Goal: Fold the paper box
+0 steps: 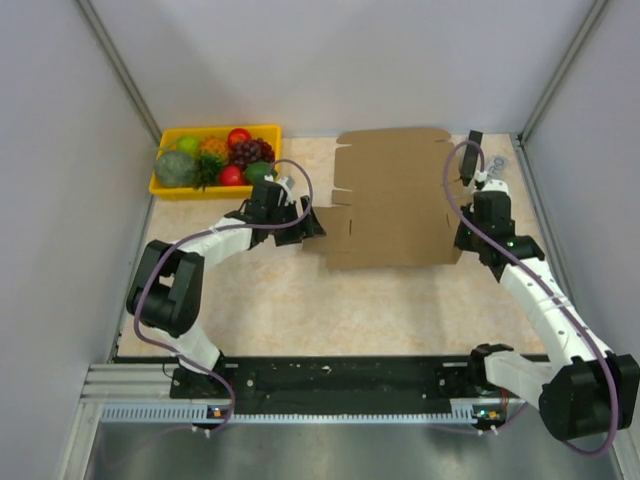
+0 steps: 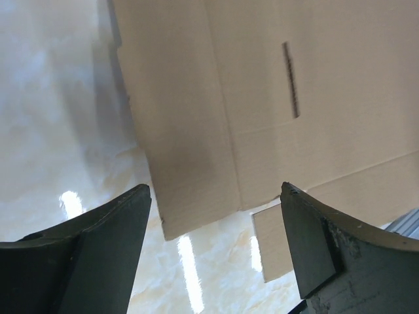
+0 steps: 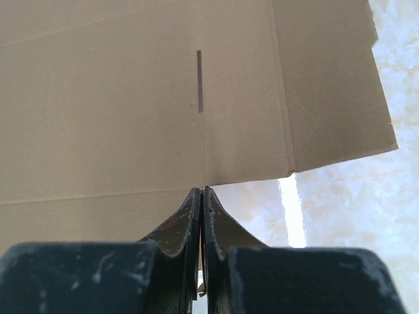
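The paper box (image 1: 395, 195) is a flat brown cardboard sheet with flaps and slots, lying on the marble-patterned table right of centre. My left gripper (image 1: 312, 225) is at its left edge, open, with nothing between its fingers. In the left wrist view the gripper (image 2: 216, 190) faces the sheet (image 2: 262, 85) and a flap corner lies just ahead of the gap. My right gripper (image 1: 462, 240) is at the sheet's near right corner. In the right wrist view its jaws (image 3: 204, 190) are shut tight against the cardboard (image 3: 118, 98), with a thin brown sliver pinched between them.
A yellow tray (image 1: 160, 188) of fruit stands at the back left, just behind the left arm's wrist. Grey walls close in the table on the left, right and back. The arm bases sit on a black rail (image 1: 330, 375) at the near edge.
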`<state>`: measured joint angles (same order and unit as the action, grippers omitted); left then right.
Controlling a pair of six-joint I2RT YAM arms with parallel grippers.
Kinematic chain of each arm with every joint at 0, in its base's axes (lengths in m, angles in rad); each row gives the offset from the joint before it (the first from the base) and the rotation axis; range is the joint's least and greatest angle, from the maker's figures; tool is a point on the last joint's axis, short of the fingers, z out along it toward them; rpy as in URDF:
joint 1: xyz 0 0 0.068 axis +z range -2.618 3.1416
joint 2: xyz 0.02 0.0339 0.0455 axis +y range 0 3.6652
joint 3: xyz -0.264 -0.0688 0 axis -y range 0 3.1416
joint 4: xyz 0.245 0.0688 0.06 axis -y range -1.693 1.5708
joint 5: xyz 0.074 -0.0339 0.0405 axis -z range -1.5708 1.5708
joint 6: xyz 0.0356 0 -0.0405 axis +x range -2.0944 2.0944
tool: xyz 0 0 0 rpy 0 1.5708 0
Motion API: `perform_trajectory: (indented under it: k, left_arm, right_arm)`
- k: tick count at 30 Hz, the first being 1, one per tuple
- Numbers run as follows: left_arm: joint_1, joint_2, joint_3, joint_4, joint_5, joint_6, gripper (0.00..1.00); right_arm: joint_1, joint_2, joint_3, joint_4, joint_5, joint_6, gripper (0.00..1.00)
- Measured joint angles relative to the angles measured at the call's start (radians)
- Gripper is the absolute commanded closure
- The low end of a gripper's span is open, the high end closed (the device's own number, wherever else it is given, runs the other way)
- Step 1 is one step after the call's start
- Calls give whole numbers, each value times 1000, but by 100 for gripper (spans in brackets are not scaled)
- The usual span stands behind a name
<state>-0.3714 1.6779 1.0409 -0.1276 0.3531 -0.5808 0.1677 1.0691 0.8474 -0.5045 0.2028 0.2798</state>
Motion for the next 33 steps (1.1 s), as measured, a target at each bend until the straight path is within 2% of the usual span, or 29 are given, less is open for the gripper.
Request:
perform_trajectory:
  k: [9, 15, 19, 23, 24, 30, 33]
  left_arm:
    - [2, -72, -191, 54, -60, -31, 10]
    - [45, -96, -303, 224, 7, -146, 20]
    - [63, -77, -321, 344, 55, -240, 28]
    - [63, -66, -340, 476, 78, -315, 38]
    - [63, -66, -346, 500, 79, -330, 44]
    - [63, -65, -348, 561, 77, -391, 59]
    - [63, -65, -348, 568, 74, -397, 79]
  right_arm:
    - [-1, -79, -2, 12, -75, 0, 100]
    - [-2, -87, -2, 12, -107, 2, 100]
    - [-5, -95, -3, 12, -123, 6, 100]
    - [-6, -107, -4, 13, -134, 12, 100]
    - [-7, -111, -7, 14, -137, 13, 100]
    - [-7, -126, -35, 20, -149, 31, 100]
    - [-7, -127, -37, 19, -154, 43, 100]
